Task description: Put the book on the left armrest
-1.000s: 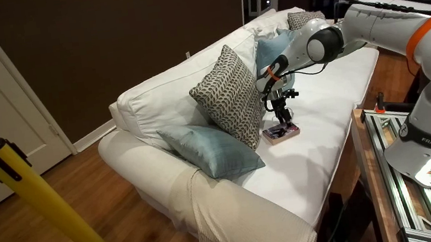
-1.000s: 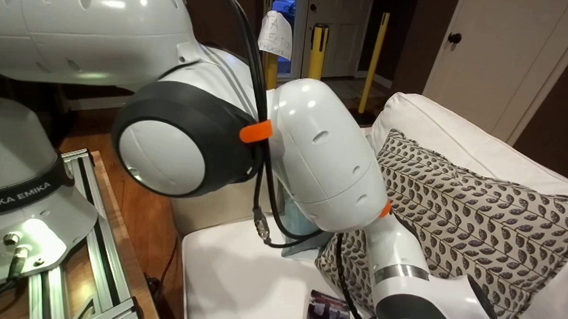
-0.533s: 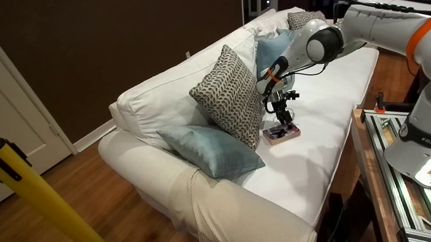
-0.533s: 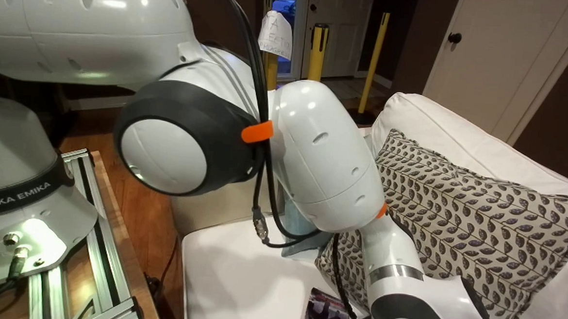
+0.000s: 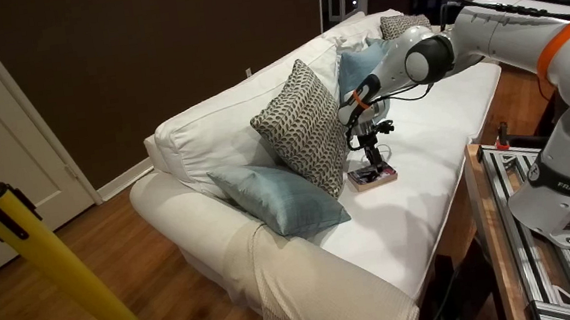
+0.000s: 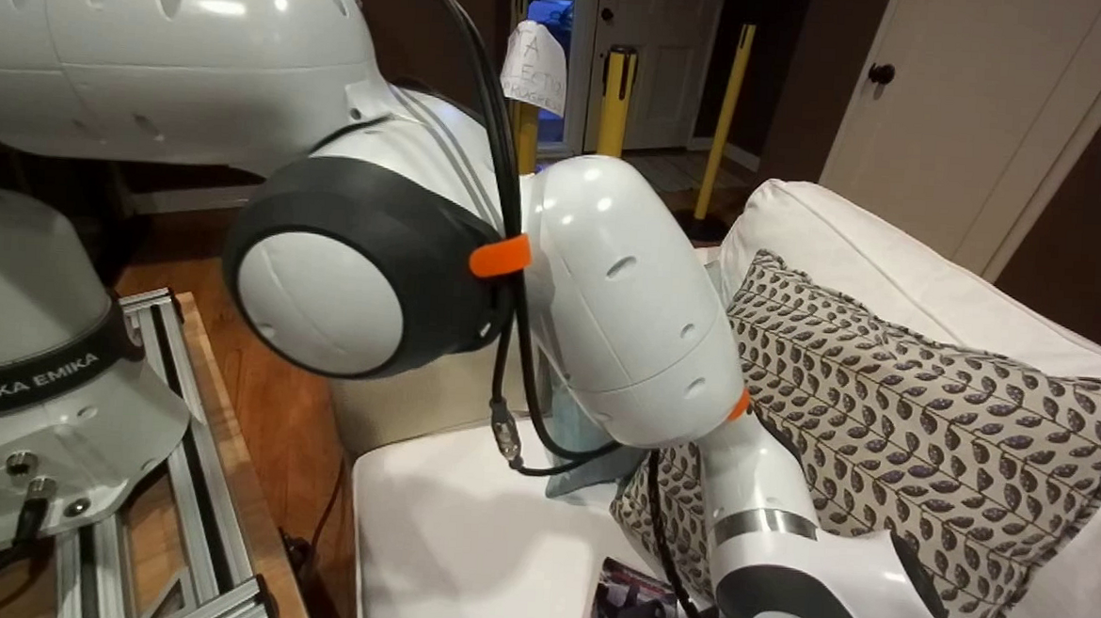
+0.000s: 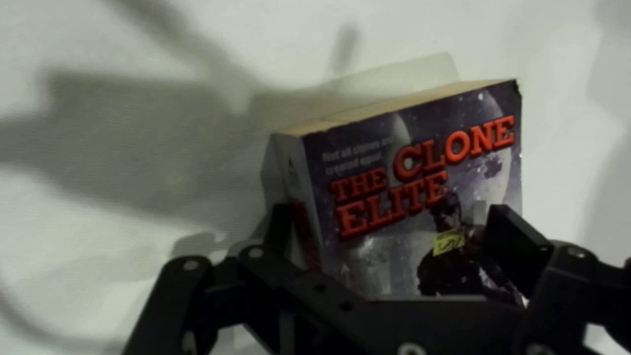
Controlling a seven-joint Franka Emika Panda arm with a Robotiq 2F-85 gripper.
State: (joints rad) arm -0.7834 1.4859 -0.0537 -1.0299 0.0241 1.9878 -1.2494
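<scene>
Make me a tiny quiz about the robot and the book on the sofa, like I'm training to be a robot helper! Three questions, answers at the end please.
1. Pick one: what colour is the big title on the book?
A) green
B) red
C) blue

2. True or false: the book is already lying on the left armrest.

3. Fill the gap with "open" or "shut": the claw is ____.

Key:
1. B, red.
2. False: the book lies on the white sofa seat.
3. Open: its jaws stand wide apart.

passage to the left armrest [image 5: 203, 219] lies along the seat front [image 5: 383, 238]; the blue cushion [image 5: 279, 199] blocks behind.
</scene>
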